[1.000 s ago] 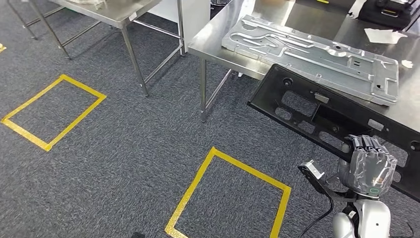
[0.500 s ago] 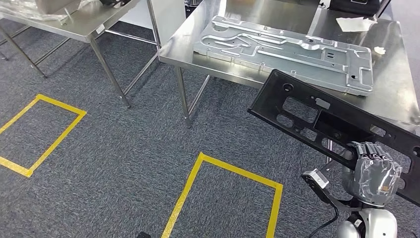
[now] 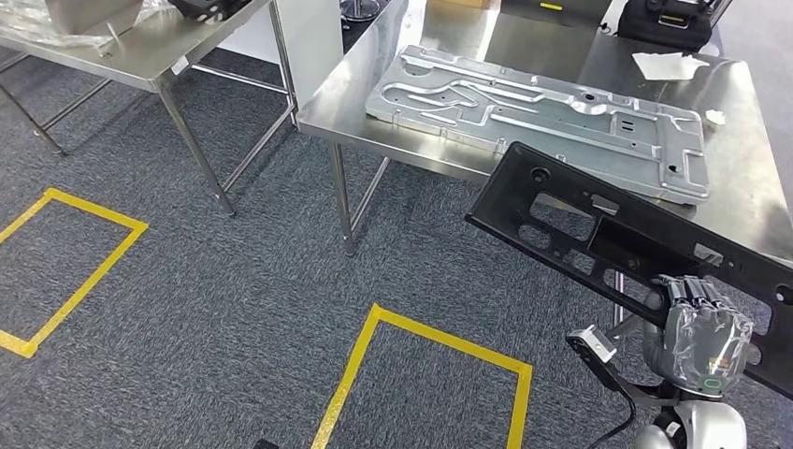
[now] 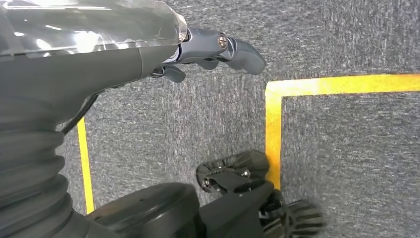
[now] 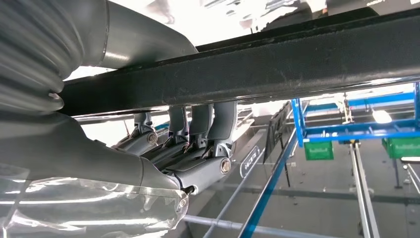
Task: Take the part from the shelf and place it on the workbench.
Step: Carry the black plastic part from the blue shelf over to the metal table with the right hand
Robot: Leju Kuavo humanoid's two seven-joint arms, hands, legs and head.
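Black plastic part (image 3: 645, 248): long flat panel with cut-out openings, held tilted above the carpet, its far edge overlapping the steel workbench (image 3: 468, 42). Right hand (image 3: 699, 323): fingers (image 5: 198, 144) curled over the panel's near edge, gripping it. Left hand (image 4: 213, 47): hangs over the carpet, fingers loosely apart, holding nothing. Workbench bears a pressed grey metal sheet (image 3: 547, 117). Since a second ago, the view has shifted and the workbench lies nearer.

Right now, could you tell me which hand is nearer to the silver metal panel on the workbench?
Right. The right hand holds the black part just short of the silver metal panel; the left hand hangs over the carpet.
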